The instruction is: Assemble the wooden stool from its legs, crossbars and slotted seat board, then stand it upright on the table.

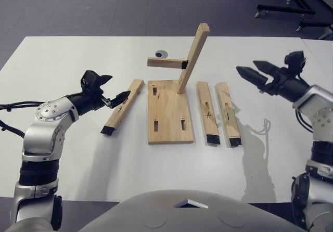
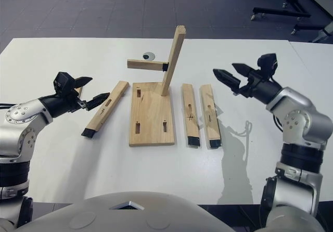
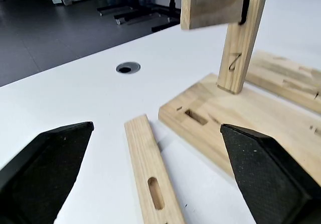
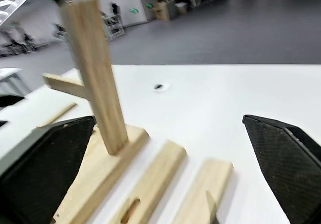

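Note:
The slotted seat board (image 1: 169, 118) lies flat mid-table. One leg (image 1: 193, 56) stands upright in its far right slot, leaning slightly, with a crossbar (image 1: 165, 63) sticking out to the left. A loose leg (image 1: 123, 106) lies left of the board, and two more legs (image 1: 206, 113) (image 1: 228, 113) lie side by side to its right. My left gripper (image 1: 117, 86) hovers open just left of the left leg (image 3: 153, 179), nothing between its fingers (image 3: 45, 174). My right gripper (image 1: 248, 67) hangs open above the table, right of the two legs, pointing toward the upright leg (image 4: 98, 78).
A small round hole (image 1: 161, 53) sits in the white table (image 1: 78, 159) behind the crossbar. Bare table surface lies in front of the board and at both sides. Black frames on wheels (image 1: 291, 8) stand on the floor far back right.

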